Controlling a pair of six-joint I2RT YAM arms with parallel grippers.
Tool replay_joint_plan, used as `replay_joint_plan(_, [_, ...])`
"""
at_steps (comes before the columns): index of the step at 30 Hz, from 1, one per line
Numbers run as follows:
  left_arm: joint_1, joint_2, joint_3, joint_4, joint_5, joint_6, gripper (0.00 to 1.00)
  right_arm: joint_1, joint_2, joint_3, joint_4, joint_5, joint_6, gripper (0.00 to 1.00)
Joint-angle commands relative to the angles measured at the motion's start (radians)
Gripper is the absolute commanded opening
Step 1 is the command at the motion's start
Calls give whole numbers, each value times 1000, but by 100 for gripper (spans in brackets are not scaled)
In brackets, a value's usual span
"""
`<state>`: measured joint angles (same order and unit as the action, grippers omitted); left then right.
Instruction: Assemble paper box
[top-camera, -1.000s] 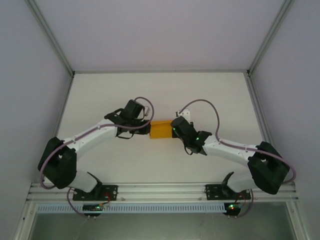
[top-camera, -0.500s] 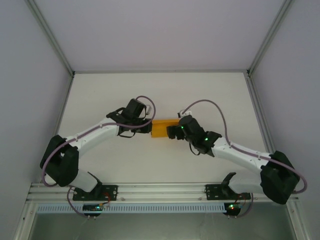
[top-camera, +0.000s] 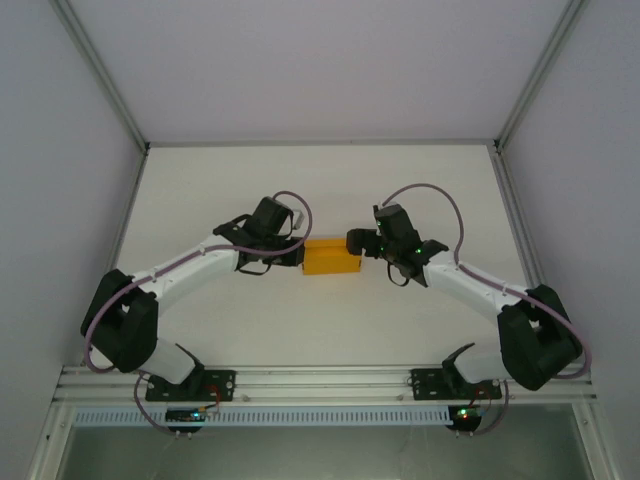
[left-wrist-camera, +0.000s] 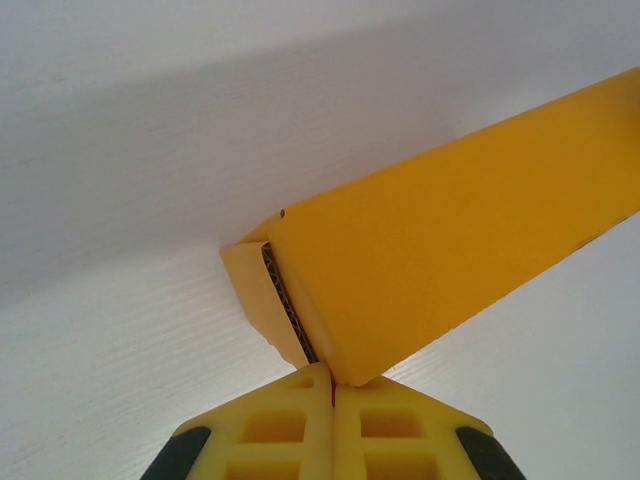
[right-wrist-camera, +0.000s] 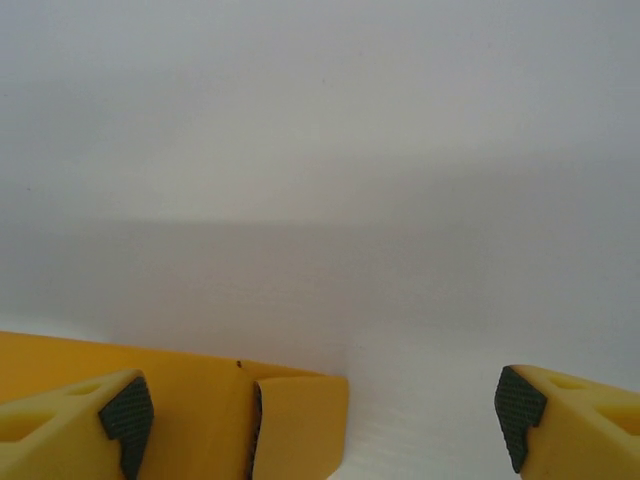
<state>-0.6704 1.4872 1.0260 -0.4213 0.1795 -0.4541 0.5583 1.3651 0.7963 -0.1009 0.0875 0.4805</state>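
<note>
The orange-yellow paper box (top-camera: 331, 257) lies folded flat-sided on the white table between both arms. In the left wrist view the box (left-wrist-camera: 450, 240) runs away to the upper right, with an end flap (left-wrist-camera: 255, 290) standing slightly off its near end and showing the corrugated edge. My left gripper (top-camera: 299, 256) (left-wrist-camera: 333, 378) is shut, fingers pressed together, tips touching the box's near lower corner. My right gripper (top-camera: 357, 242) (right-wrist-camera: 320, 425) is open at the box's right end; the box (right-wrist-camera: 180, 400) and its end flap (right-wrist-camera: 300, 425) sit just inside the left finger pad (right-wrist-camera: 126, 415).
Bare white table (top-camera: 330, 190) lies beyond and around the box. Metal frame posts (top-camera: 100, 75) and pale side walls bound the space. The mounting rail (top-camera: 320, 382) runs along the near edge.
My right gripper has pulled off the top of the box and swung out to its right end, the right arm moving further back. The left gripper and the box have barely moved.
</note>
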Motion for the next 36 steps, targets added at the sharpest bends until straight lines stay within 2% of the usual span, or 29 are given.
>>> replay_joint_plan(1, [-10,46,-16,-135,-31,20,0,-6,30,-45,-44,-9,62,83])
replay_joint_plan(3, [-9,30,-2,-135,-30,32,2,-6,45,-90,-5,-11,96,76])
replay_joint_plan(7, [-8,-31,33,-162,-11,57,23,-2,73,-159,77,-40,127,69])
replay_joint_plan(10, [-4,-93,59,-175,-10,68,34,9,83,-191,99,-41,158,68])
replay_joint_plan(13, [22,-141,70,-169,-21,49,57,17,83,-207,101,-37,161,66])
replay_joint_plan(15, [49,-154,67,-149,-24,28,66,22,79,-211,99,-37,176,66])
replay_joint_plan(20, [108,-103,56,-38,49,-20,99,39,52,-227,93,-18,183,65])
replay_joint_plan(27, [144,9,31,71,163,-46,100,46,23,-254,94,5,187,64])
replay_joint_plan(29, [153,23,-1,106,216,-50,91,46,23,-259,96,4,186,64])
replay_joint_plan(32, [162,37,-59,149,229,-69,78,44,29,-271,107,-9,196,63])
replay_joint_plan(36, [196,62,-143,224,269,-115,57,41,41,-307,161,-65,204,53])
